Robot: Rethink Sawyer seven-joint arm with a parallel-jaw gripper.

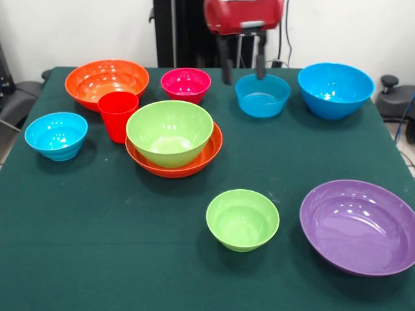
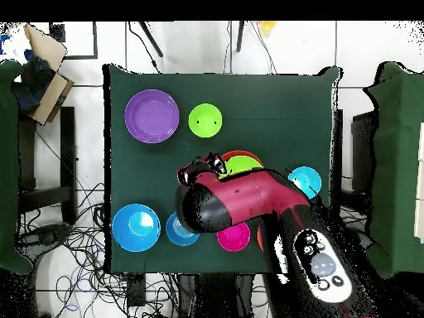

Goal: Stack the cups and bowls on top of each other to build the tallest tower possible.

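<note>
**Operator:** Report the claw state.

**Manual:** You will find the claw (image 1: 243, 68) hanging above the middle of the table (image 1: 130, 259), its two dark fingers (image 1: 226, 65) spread apart with a clear gap between them. It holds nothing and touches nothing. Its tips sit much higher than the rim of the medium blue bowl (image 1: 262, 96). In the overhead view the red arm (image 2: 248, 203) covers the middle of the table, and the claw (image 2: 201, 168) shows at its end.

**Operator:** Where is the tower?

**Manual:** Take the tower (image 1: 174, 139) as your landmark. It consists of a large green bowl (image 1: 169, 131) nested in a wide orange bowl (image 1: 194, 165), near the table's centre. In the front view, the red cup (image 1: 118, 115) stands upright just to its left, close to the green bowl's rim; whether they touch, you cannot tell. Behind the cup sits the second wide orange bowl (image 1: 106, 81). The magenta bowl (image 1: 185, 84) lies just behind the tower. A small blue bowl (image 1: 56, 135) lies well to its left. The large blue bowl (image 1: 335, 89) lies far to the tower's right, beyond the medium blue bowl. The small green bowl (image 1: 242, 219) sits in front of the tower, to the right, and the purple bowl (image 1: 358, 225) lies further right still.
</note>
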